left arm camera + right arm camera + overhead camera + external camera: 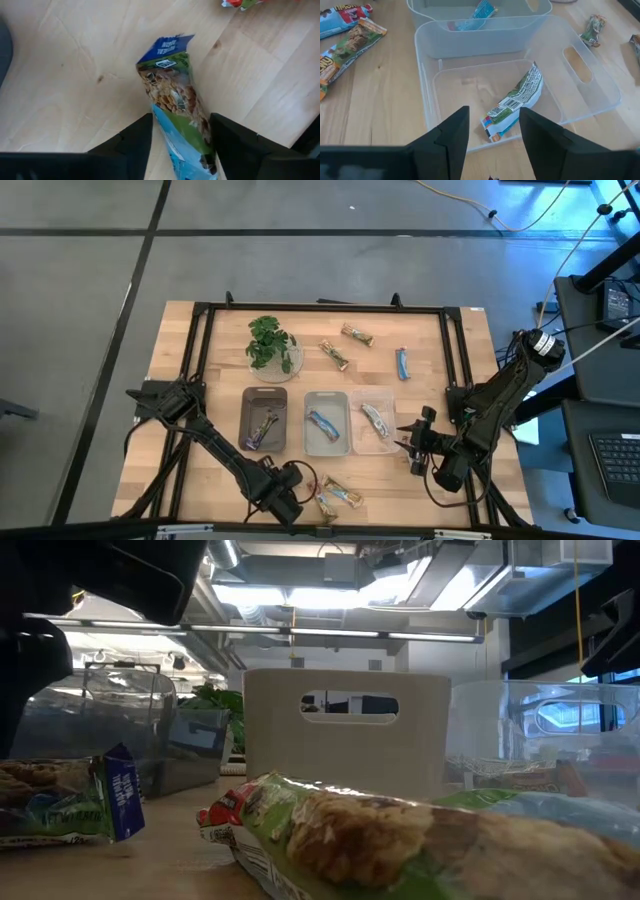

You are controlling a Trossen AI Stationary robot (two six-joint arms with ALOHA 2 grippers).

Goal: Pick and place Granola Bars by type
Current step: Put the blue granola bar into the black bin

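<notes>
Granola bars lie about the wooden table. My left gripper points down near the table's front edge and is closing on a bar in a blue and green wrapper. A second bar lies just to its right. My right gripper stands open over the near wall of the clear bin, touching nothing. One bar lies flat on that bin's floor. The light grey bin holds a blue bar, and the dark bin holds another. My left gripper has the bar's two long edges between its two fingers, on the bar's near half. The fingers come from above, pointing down, and lie across the bar. The bar lies flat on the table, its blue end pointing away from the fingers.
A leafy plant on a round dish stands at the far left. Three bars lie loose on the far part of the table. A black frame runs around the table's edge.
</notes>
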